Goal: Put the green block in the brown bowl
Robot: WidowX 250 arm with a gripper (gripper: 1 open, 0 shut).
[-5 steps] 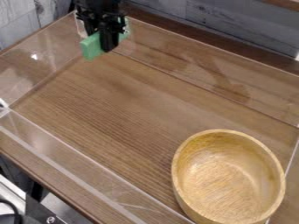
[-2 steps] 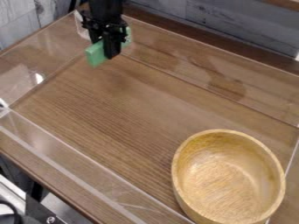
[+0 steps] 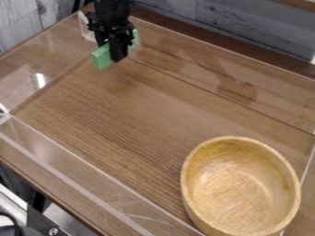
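- Your hand [image 3: 109,48] is at the far left part of the wooden tabletop [image 3: 147,111], near the back edge.
- Its fingers are closed narrow, and they hold the green block [image 3: 101,58].
- The block shows a bright green part at the left side of the dark fingers; the rest of it is partly hidden behind them.
- You can see the block in a tilted position. If it touches the tabletop or hangs above it, I cannot tell from this view.
- The brown bowl [image 3: 241,187] stands in the near right corner of your view, with its opening up.
- Inside the bowl you see only its light tan bottom and wall.
- The block is outside the bowl, well apart from it, with bare wood between them.
- Along the left side, a transparent sheet or panel [image 3: 28,78] reflects some light.
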